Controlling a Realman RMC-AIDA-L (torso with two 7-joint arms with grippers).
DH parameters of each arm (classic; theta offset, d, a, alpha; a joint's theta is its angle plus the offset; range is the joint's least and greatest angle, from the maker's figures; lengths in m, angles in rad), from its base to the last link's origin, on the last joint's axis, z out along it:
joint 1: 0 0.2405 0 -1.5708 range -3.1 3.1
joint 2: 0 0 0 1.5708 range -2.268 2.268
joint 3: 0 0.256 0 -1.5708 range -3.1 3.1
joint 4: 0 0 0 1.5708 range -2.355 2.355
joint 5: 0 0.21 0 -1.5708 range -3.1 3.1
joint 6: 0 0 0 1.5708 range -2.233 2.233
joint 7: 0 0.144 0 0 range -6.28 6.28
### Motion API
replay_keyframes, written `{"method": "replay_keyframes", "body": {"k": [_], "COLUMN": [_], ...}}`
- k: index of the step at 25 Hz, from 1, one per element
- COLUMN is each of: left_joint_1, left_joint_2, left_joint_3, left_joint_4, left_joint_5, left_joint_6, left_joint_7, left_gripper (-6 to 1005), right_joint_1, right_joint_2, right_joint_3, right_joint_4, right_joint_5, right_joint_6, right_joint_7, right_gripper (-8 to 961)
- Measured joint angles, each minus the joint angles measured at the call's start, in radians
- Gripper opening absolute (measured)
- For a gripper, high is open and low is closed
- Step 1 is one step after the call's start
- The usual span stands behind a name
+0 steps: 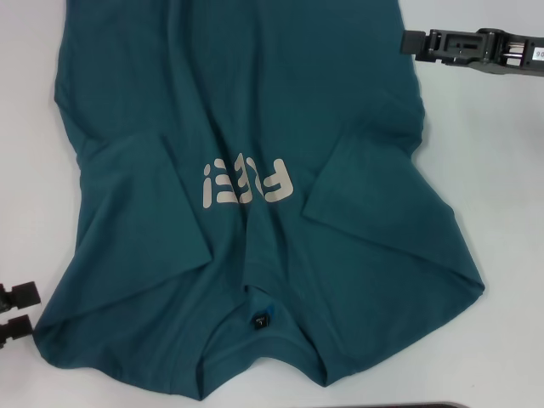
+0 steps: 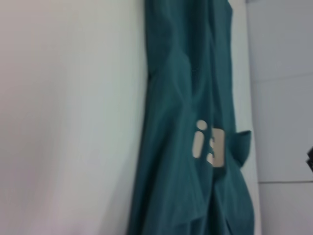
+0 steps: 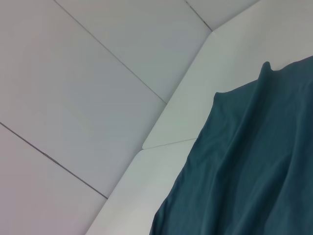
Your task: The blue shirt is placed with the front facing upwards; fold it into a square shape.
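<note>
Shirt between my two claws, collar end nearest me

At lower left my left claw sits spread, just off the near corner of the blue shirt. The shirt fills mid-frame on the white table, its long axis running top to bottom. At upper right my right claw hangs beside its far edge; I can't tell its grip.

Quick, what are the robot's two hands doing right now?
Left gripper: open, empty, beside the blue shirt.
Right gripper: cannot be told.
</note>
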Motion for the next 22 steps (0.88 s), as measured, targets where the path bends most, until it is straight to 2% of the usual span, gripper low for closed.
{"method": "replay_keyframes", "body": {"k": [10,22], "left_joint_1": [0.004,0.007], "left_joint_2": [-0.002,-0.009], "left_joint_3": [0.0,0.002], "left_joint_4": [-0.012,-0.011], "left_joint_5": [0.003,0.003], "left_joint_6": [-0.031,-0.039], "left_joint_7": [0.004,0.097], "left_gripper": [928,926], "right_joint_1": [-0.004,-0.006], "right_joint_2": [0.002,0.001], "right_joint_3": [-0.001,-0.001], "right_joint_4": [0.0,0.0], "right_joint_5": [0.004,0.006], "right_joint_6": [0.0,0.0], "right_joint_7": [0.0,-0.003], "right_gripper": [737,736]}}
